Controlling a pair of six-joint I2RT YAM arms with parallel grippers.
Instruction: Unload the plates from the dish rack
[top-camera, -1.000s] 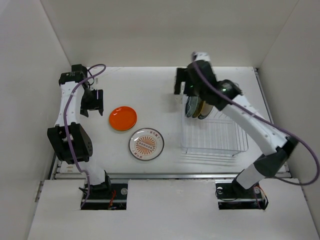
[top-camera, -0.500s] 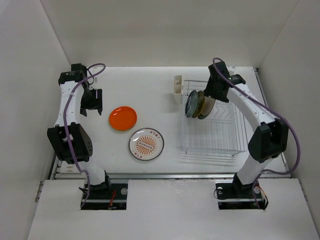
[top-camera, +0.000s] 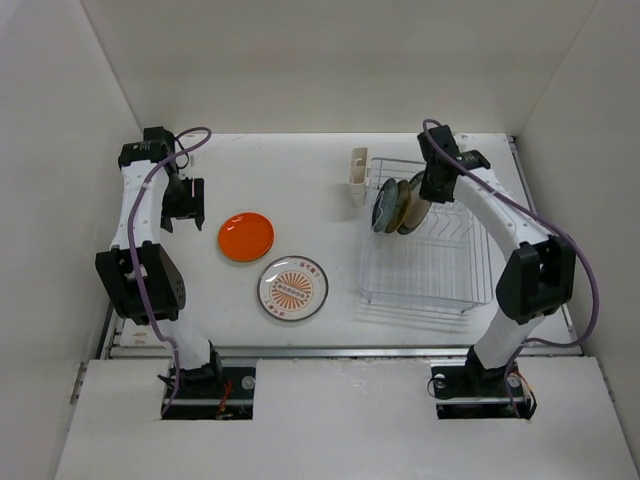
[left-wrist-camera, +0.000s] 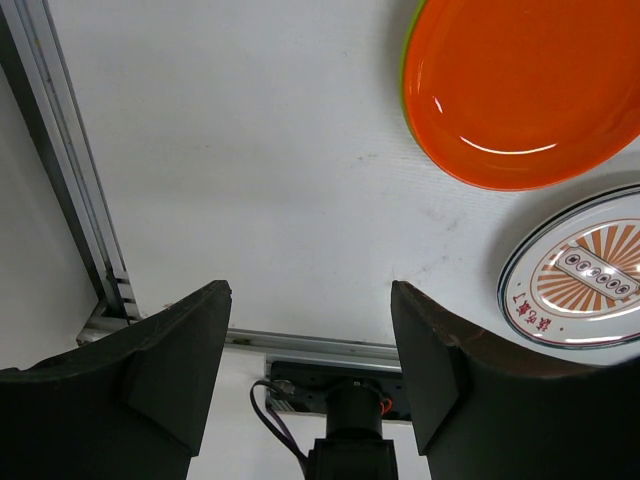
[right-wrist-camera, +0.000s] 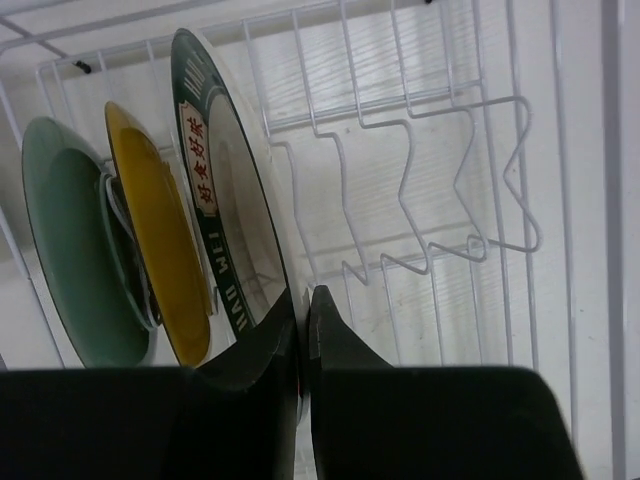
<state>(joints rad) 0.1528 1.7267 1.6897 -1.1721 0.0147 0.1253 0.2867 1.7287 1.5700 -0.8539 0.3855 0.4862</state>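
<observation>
Right hand (right-wrist-camera: 302, 310): pinched on the exposed rim of the dark-rimmed plate (right-wrist-camera: 225, 190), which is stood upright in the dish rack (right-wrist-camera: 440, 180).
Left hand (left-wrist-camera: 310, 295): spread, held clear over the counter (left-wrist-camera: 250, 150) beside the orange plate (left-wrist-camera: 530, 90).

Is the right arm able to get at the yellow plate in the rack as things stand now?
Probably not yet. The right gripper looks shut on the green-rimmed plate, which stands in the dish rack between it and the yellow plate.
</observation>
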